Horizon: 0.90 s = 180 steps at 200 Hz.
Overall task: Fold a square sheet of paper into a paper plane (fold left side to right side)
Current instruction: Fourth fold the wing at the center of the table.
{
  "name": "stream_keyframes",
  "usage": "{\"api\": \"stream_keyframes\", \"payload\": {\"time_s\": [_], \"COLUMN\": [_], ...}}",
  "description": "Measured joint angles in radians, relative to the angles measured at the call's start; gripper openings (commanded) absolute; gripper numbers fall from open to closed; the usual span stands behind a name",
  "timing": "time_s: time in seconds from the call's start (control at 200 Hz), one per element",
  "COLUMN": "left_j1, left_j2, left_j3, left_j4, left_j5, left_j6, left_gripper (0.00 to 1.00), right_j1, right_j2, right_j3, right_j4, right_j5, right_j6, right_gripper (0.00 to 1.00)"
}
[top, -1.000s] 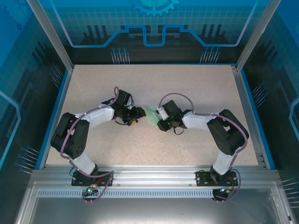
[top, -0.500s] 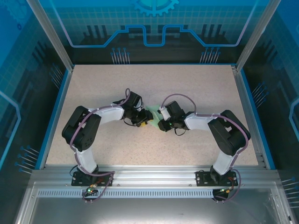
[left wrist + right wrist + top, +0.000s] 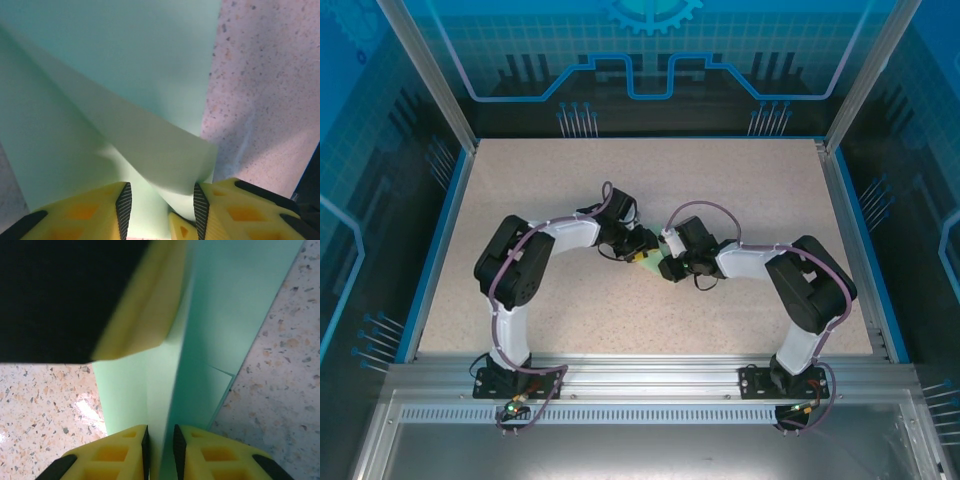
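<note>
Between blue walls (image 3: 650,60), paper (image 3: 125,60) on tabletop (image 3: 750,190).

paper (image 3: 652,263) – on table (image 3: 620,180) | left end effector (image 3: 639,251) on its left | right end effector (image 3: 669,268) opposite

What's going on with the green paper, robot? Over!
Right fingers part open around a raised fold of the green paper. Left fingers open, straddling a lifted flap. Nothing in the way. Over.
</note>
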<state>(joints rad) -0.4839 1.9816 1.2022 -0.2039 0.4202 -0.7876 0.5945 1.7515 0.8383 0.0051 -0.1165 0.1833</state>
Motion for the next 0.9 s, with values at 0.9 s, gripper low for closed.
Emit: {"api": "stream_keyframes", "payload": {"time_s": [0.9], "left_j1": [-0.015], "left_j2": [0.032], "left_j3": [0.026], "left_j4": [0.002], "left_j5": [0.007], "left_j6": [0.000], "left_gripper": [0.42], "right_j1": [-0.124], "right_j2": [-0.114], "right_j3": [-0.035], "right_j4": [-0.179], "right_j5": [-0.221], "right_j6": [0.052], "right_gripper": [0.43]}}
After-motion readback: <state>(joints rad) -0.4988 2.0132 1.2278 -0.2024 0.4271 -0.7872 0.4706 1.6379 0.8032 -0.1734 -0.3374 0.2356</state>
